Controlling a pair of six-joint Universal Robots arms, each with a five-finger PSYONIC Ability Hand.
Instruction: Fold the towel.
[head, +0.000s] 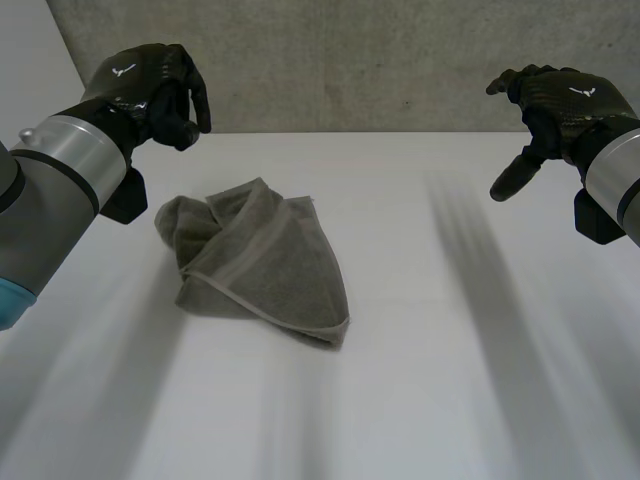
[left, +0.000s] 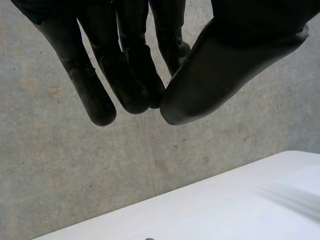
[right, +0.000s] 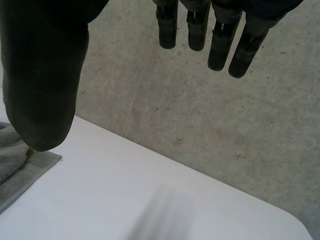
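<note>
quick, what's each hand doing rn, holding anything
left hand: closed, fingers curled to the thumb, holding nothing
right hand: open, holding nothing

White table meets a mottled grey concrete wall just beyond the fingertips, under soft, even light.

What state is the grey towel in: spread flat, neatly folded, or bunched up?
Bunched up. The towel lies in a loose, uneven heap on the table, layers overlapping and hemmed edges crossing at odd angles.
</note>
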